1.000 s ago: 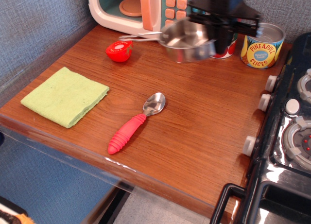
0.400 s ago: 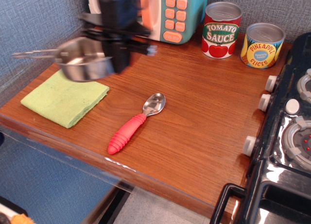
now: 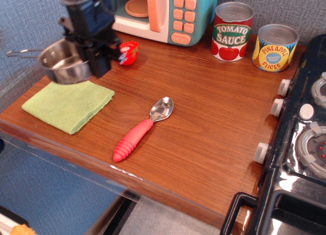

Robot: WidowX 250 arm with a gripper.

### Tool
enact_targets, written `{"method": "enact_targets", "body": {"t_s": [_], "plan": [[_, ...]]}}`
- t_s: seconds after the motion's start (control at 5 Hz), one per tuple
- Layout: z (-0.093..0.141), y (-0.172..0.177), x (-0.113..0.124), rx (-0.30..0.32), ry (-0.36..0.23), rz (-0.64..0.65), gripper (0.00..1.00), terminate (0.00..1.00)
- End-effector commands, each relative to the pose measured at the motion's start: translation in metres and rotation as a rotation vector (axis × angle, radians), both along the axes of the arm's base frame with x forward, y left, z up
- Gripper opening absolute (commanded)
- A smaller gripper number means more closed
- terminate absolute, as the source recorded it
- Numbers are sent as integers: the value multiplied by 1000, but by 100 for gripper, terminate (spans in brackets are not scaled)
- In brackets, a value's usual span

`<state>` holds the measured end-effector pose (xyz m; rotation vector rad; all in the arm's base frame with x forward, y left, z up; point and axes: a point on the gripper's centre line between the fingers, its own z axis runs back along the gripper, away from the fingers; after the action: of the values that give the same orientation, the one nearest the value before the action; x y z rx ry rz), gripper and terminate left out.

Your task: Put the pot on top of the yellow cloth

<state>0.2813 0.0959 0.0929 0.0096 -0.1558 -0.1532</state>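
Observation:
The pot (image 3: 62,60) is a small shiny steel pan with a thin wire handle pointing left. My gripper (image 3: 93,55) is shut on its right rim and holds it in the air over the far edge of the yellow cloth (image 3: 67,105). The cloth is a yellow-green folded rag lying flat at the table's front left corner. The pot hangs above the cloth and I cannot tell whether it touches it.
A spoon with a red handle (image 3: 141,129) lies mid-table. A small red toy tomato half sits behind the gripper. A toy microwave (image 3: 163,13) stands at the back, with a tomato sauce can (image 3: 233,31) and a pineapple slices can (image 3: 274,47) to its right. A toy stove (image 3: 305,138) fills the right edge.
My gripper has carried the pot from the back right near the cans leftward across the table to above the cloth's far edge. The red toy tomato half is uncovered again.

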Motion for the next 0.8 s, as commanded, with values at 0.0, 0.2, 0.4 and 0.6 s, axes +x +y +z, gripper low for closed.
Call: {"method": "enact_targets", "body": {"t_s": [0.0, 0.2, 0.4, 0.6], "plan": [[-15, 20, -6, 38, 10, 39, 0, 0], [-20, 18, -10, 58, 52, 34, 0, 0], [-26, 23, -11, 91, 100, 55, 0, 0], [-32, 30, -7, 128, 131, 102, 0, 0]]}}
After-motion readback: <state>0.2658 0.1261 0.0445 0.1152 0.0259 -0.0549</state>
